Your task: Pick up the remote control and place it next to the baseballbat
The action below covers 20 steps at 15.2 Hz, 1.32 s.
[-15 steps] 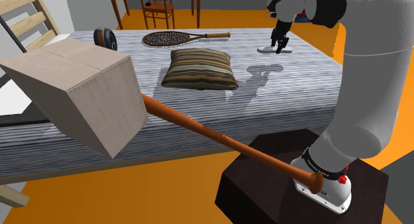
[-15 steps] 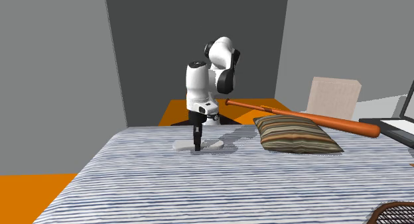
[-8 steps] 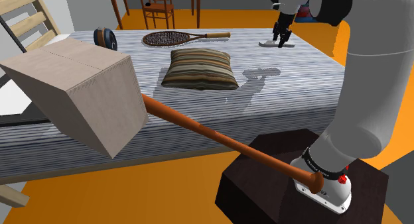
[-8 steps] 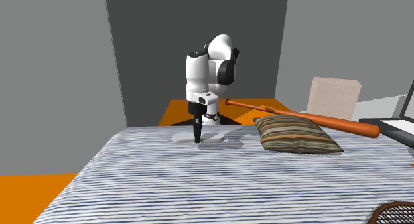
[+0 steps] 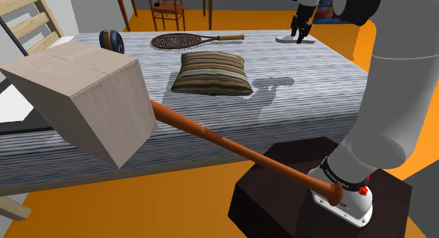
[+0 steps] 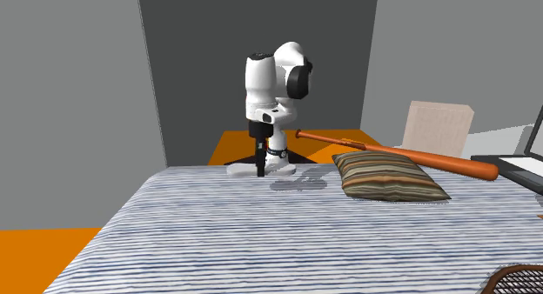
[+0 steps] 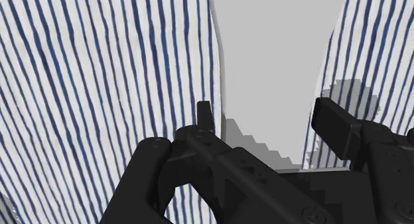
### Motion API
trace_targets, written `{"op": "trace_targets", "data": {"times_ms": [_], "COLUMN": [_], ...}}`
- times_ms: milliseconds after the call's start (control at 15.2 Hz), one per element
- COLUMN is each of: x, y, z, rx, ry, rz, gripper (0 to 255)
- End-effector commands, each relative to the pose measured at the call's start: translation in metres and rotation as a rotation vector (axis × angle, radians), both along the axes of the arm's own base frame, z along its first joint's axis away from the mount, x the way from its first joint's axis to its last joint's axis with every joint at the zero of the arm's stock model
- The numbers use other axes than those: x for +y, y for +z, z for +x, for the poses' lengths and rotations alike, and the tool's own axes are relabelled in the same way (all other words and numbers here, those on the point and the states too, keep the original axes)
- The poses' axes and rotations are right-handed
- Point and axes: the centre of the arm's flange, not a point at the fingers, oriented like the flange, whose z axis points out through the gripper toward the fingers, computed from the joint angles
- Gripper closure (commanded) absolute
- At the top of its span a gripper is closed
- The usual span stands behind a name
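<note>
Remote control (image 7: 278,50) (plain grey) clasped between gripper (image 7: 269,116) fingers (image 7: 338,126); bedspread (image 7: 99,70) beneath

Room had a bright orange floor (image 5: 176,208) and plain grey walls (image 6: 78,92), with a darker grey wall (image 6: 217,57) at the back in the second exterior view. A big surface with a blue-and-white striped cover (image 6: 261,240) sat in the middle. A wooden chair (image 5: 169,8) stood past its far edge, and pale wooden slats (image 5: 28,18) leaned at the shoulder view's upper left.

Arm (image 5: 394,74) outstretched — jaws down, clamped
</note>
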Motion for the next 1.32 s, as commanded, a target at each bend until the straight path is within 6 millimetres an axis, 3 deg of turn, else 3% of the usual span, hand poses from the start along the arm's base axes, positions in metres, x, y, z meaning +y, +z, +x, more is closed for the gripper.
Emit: {"op": "trace_targets", "data": {"times_ms": [0,1056,1254], "x": [0.02,0.231,0.236], "y": [0.003,0.005,-0.006], "z": [0.0,0.003,0.003], "rx": [0.0,0.0,0.0], "ry": [0.0,0.0,0.0], "rz": [0.0,0.0,0.0], "gripper": [255,255,255]}}
